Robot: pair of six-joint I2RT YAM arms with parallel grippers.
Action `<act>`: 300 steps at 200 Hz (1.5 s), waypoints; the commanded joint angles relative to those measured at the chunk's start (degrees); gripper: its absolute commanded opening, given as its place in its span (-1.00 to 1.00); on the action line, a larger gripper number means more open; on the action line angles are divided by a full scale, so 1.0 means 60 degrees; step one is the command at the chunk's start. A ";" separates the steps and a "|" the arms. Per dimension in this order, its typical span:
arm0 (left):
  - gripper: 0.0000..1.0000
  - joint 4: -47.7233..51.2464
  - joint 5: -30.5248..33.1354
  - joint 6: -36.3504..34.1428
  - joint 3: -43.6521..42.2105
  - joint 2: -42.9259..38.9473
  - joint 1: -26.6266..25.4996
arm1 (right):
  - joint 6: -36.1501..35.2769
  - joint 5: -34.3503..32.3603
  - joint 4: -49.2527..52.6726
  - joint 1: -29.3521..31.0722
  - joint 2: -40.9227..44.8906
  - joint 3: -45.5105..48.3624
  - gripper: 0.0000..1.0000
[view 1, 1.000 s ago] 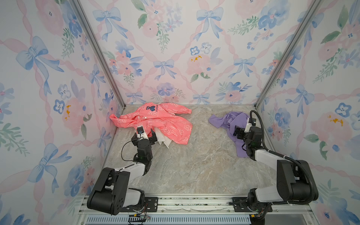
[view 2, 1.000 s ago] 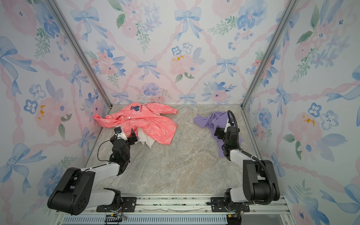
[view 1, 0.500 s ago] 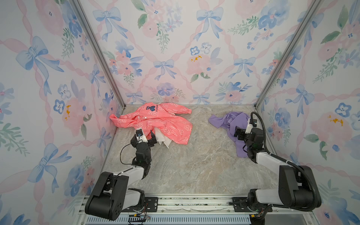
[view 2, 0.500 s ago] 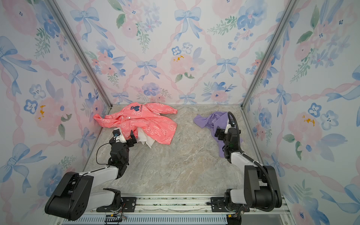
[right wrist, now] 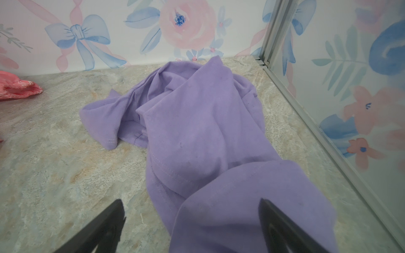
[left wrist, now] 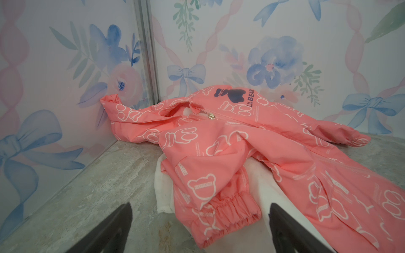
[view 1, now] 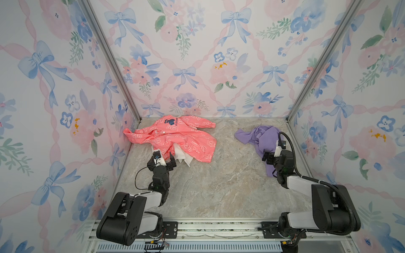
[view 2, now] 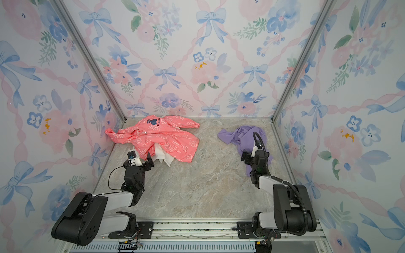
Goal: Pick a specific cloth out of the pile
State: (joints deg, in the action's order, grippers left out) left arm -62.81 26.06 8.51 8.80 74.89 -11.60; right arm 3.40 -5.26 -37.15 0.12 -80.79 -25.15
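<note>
- The cloth (view 1: 260,140), plain lavender purple, lay crumpled on the marbled surface (view 1: 219,181) at the right side, near the right wall and the far corner.
- It lay well apart from the pile (view 2: 166,140), with bare surface between them.
- The pile was at the far left: a coral-pink jacket (view 1: 175,138) with white loop print and a navy bear logo, one sleeve reaching to the left wall.
- A white cloth (view 1: 183,156) came out from under the near edge of the jacket.
- The right hand (right wrist: 191,202) stood wide open and held nothing.
- In the right wrist view, one of its fingers was over the bare surface and the other one over the near part of the cloth (right wrist: 197,131). Whether it touched the fabric, I cannot tell.
- In both top views the right arm reached along the right wall, and the near strip of the cloth ran beside and under its wrist.
- The left hand (left wrist: 199,207) was also wide open and empty, low over the surface just before the near edge of the pile.
- In the left wrist view, the elastic cuff of the jacket (left wrist: 241,153) and a part of the white cloth (left wrist: 164,186) lay just ahead of its fingers.
</note>
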 commanded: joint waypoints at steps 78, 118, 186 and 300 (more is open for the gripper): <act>0.96 -0.1940 -0.0856 -0.0712 0.0502 0.2134 0.0526 | -0.0552 -0.0061 -0.2232 0.0405 -0.1241 0.0371 0.94; 0.96 -0.2452 -0.1128 -0.0682 0.0314 0.2329 0.0657 | -0.0554 -0.0047 -0.2230 0.0401 -0.1256 0.0353 0.94; 0.96 -0.2467 -0.1118 -0.0756 0.0309 0.2323 0.0607 | -0.0559 -0.0053 -0.2225 0.0401 -0.1256 0.0355 0.94; 0.96 -0.2458 -0.1143 -0.0760 0.0311 0.2318 0.0602 | -0.0548 -0.0047 -0.2218 0.0405 -0.1256 0.0354 0.94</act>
State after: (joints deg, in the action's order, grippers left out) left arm -75.81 20.03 4.91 10.72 88.36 -8.05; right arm 0.78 -4.97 -48.73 2.09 -87.77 -23.46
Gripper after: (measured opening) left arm 0.979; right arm 0.970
